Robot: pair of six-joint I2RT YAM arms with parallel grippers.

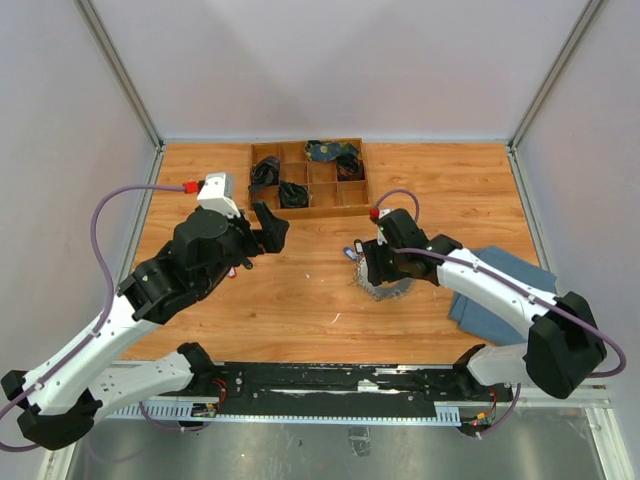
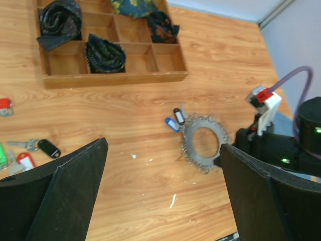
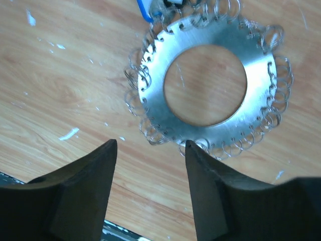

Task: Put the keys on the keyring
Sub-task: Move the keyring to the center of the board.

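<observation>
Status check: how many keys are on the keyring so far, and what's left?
Looks done: a blue-tagged key and a dark-tagged key sit at the keyring rim, probably attached. In hand: nothing. The left gripper and right gripper are both open, the right poised at the keyring's edge. Left: a red key, a black key and a green key lie loose on the table.

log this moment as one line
left pincer open, empty | right pincer open by keyring | keys loose on table

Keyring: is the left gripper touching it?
Apart. The top external view shows bare table between the left gripper and the keyring.
</observation>
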